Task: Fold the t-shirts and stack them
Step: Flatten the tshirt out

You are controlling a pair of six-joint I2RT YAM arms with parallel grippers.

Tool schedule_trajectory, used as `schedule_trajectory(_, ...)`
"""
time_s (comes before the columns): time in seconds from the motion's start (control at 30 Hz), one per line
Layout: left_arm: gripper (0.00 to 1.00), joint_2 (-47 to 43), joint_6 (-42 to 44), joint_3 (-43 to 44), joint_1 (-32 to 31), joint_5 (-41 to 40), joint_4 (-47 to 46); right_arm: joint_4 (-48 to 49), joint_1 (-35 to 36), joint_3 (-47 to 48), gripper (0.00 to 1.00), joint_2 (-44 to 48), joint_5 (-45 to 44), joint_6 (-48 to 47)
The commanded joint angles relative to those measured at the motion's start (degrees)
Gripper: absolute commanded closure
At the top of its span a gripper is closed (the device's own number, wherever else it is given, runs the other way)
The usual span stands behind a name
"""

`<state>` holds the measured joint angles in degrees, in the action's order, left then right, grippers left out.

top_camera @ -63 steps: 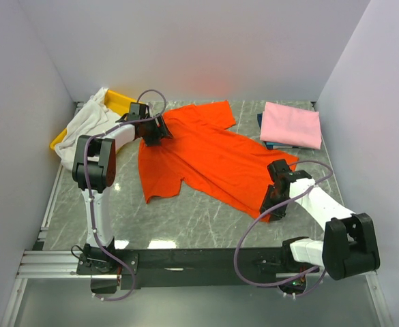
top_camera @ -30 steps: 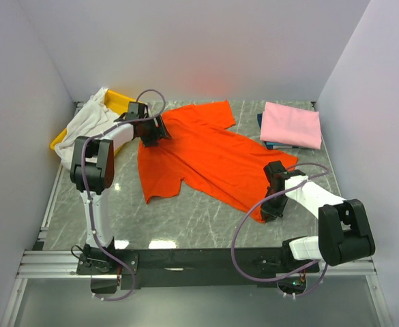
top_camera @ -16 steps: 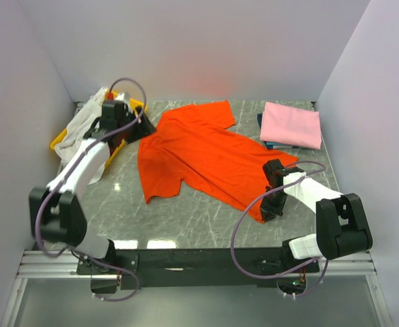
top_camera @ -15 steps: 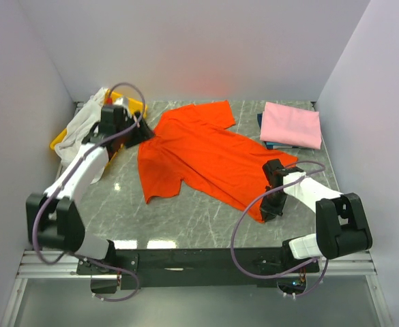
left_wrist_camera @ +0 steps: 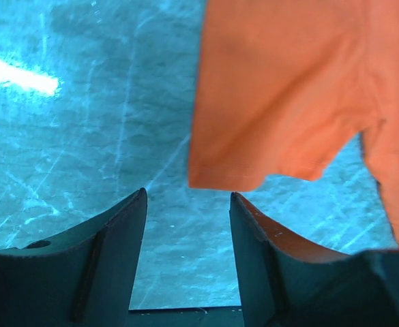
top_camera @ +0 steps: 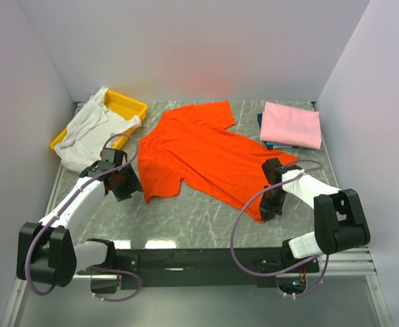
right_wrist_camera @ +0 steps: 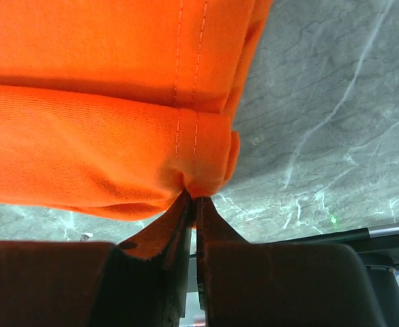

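The right hand (top_camera: 269,204) is clamping its two fingers together on the hem corner of the bright orange-red soft cloth t-shirt (top_camera: 206,153). In the right wrist view the doubled hem is bunching just above the closed fingertips (right_wrist_camera: 176,223), with the grey marbled bench (top_camera: 185,218) showing to the hand's right. The rest of that shirt is lying spread flat, stretching away from the right hand towards the far left of the bench. The left hand (left_wrist_camera: 185,199) is hovering low over bare bench with its fingers standing apart and nothing between them. A loose edge of the orange-red t-shirt is lying just ahead of its fingertips and slightly to their right, not touching them. Beyond the right hand, in the far right corner, the pale pink folded cloth t-shirt (top_camera: 292,125) is resting on top of a dark blue folded cloth t-shirt (top_camera: 261,120), of which only a thin edge is showing. Beyond the left hand, the white crumpled cloth t-shirt (top_camera: 89,129) is draping half in and half out of a yellow plastic tray (top_camera: 128,103).
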<state>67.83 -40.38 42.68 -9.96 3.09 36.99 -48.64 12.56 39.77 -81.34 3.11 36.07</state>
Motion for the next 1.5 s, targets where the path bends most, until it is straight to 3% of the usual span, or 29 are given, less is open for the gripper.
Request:
schedule_trajectory(0.0,0.43,0.9,-1.2,-1.7,0.6,0.9,-2.2,0.7,0.5,1.0,0.91,-0.8,0.3,-0.7)
schedule_trajectory(0.37,0.47,6.3,1.4,-4.1,0.6,6.0,-8.2,0.7,0.4,-0.1,0.92,-1.4,0.8,-0.7)
schedule_trajectory(0.63,0.55,10.8,2.4,-4.3,0.4,7.8,-8.8,0.8,0.4,-1.0,0.92,-0.8,0.7,-0.5)
schedule_trajectory(1.07,0.59,14.3,3.1,-4.0,-1.5,9.5,-8.5,1.4,0.4,-2.0,0.92,-0.1,1.1,0.0)
schedule_trajectory(1.33,0.77,17.2,3.5,-4.4,-1.5,9.5,-9.8,1.3,0.4,-2.2,0.92,0.8,1.2,0.4)
schedule_trajectory(1.43,0.91,17.8,3.7,-4.3,-1.6,9.3,-9.7,1.3,0.5,-2.2,0.93,0.9,1.3,0.4)
schedule_trajectory(1.47,0.99,17.8,3.7,-4.0,-1.6,9.1,-9.6,1.2,0.5,-2.2,0.93,1.0,1.3,0.2)
